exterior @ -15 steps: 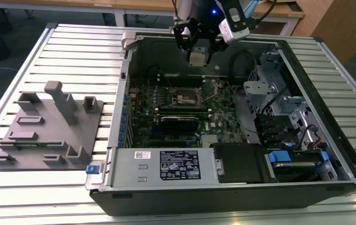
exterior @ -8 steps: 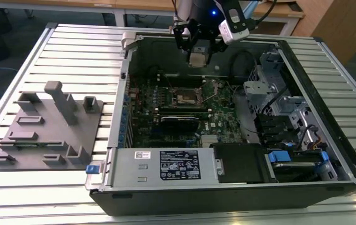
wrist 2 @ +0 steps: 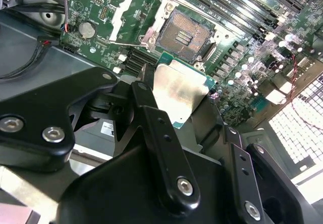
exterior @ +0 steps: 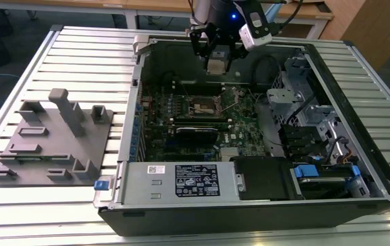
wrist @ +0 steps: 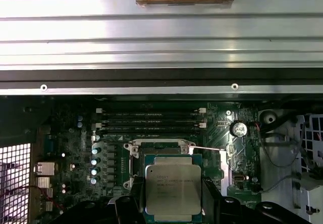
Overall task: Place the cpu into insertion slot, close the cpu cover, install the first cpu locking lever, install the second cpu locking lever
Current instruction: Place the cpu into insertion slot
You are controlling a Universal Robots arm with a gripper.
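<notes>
My gripper (exterior: pixel 218 63) squeezes the cpu (wrist 2: pixel 176 90) between its two black fingers (wrist 2: pixel 151 118), one on each side. The cpu is a small flat square with a dull silver top, and I hold it up in the air inside the open computer case (exterior: pixel 332 66). It is above the green motherboard (exterior: pixel 181 115) and does not touch it. The insertion slot (wrist 2: pixel 183 35) is near the cpu. It is bare, and I can see its dark middle and shiny rim. The cpu cover (wrist 2: pixel 123 11) is flipped open and lies just beside the slot. In the first wrist view the cpu (wrist: pixel 173 191) hangs in front of the slot and hides part of it. A round silver battery (wrist 2: pixel 87 30) sits on the board off to one side. On the exterior view's left, a grey block holder (exterior: pixel 51 143) lies on the ribbed metal table (exterior: pixel 78 51), well apart from the case.
</notes>
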